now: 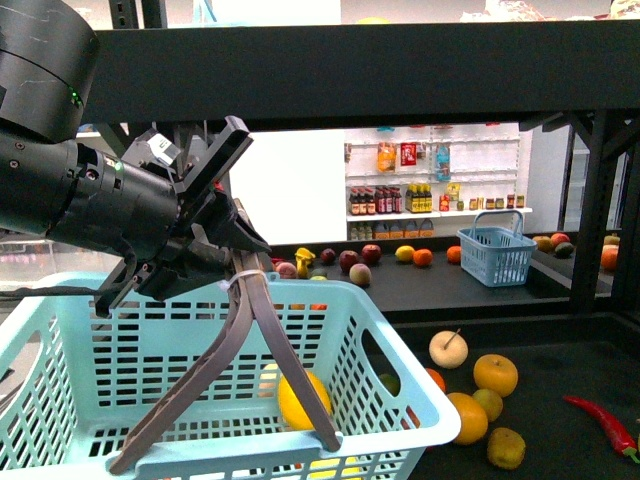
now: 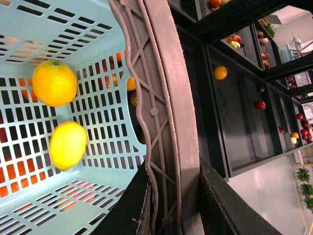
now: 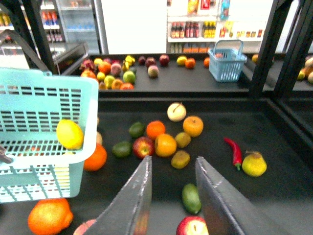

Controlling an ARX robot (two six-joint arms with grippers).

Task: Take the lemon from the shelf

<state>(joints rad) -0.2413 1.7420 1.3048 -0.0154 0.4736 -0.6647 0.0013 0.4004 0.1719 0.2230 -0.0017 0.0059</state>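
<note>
Left wrist view: the lemon (image 2: 67, 145) lies inside the light-blue basket (image 2: 29, 29), low against the slotted wall, just beside an orange (image 2: 54, 82); it is no longer on the shelf (image 1: 560, 390). Right wrist view agrees: the same yellow oval shows through the basket's side near the rim.

Handling, as a judgement: light, firm, smooth waxy skin, likely to roll or slip. Best taken across the short middle, not by the tapered ends.

Left gripper (image 1: 225, 225): fingers pressed on the grey basket handle (image 2: 168, 127), carrying the basket above the shelf board. The handle fills the gap between the dark fingers in the wrist view.

Right gripper (image 3: 172, 196): fingers spread, pinching nothing, hovering over loose fruit on the shelf: a green avocado (image 3: 190, 197), a red apple (image 3: 143, 146), a red chilli (image 3: 234, 151).

Judgement: pick appears done; the lemon sits in the basket
</note>
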